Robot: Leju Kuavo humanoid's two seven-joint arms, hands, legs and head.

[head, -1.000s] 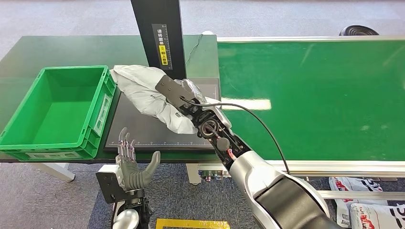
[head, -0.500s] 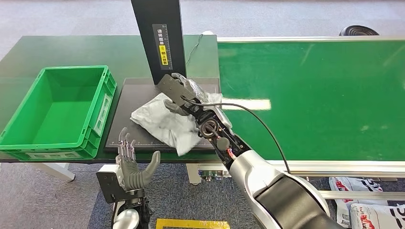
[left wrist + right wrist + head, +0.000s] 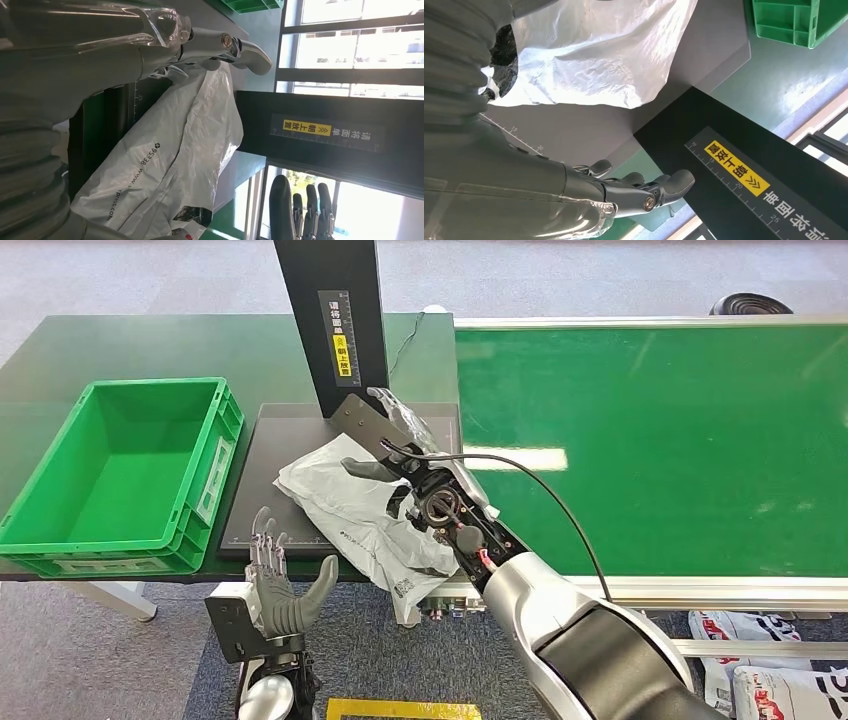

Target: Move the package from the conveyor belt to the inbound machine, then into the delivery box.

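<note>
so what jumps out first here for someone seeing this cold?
The crumpled white package lying on the black scanner plate, one end drooping over the table's near edge, with the right hand over its far end by the black post. To the left stands the empty green crate. The left hand waits open below the table edge.

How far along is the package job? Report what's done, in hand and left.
Done: the package is off the conveyor belt and lies on the inbound machine's black platform, one end hanging over the front edge. In hand: the right hand sits over it, fingers extended, no grip visible; the left hand waits open below the table. Left: the move into the green delivery box.
</note>
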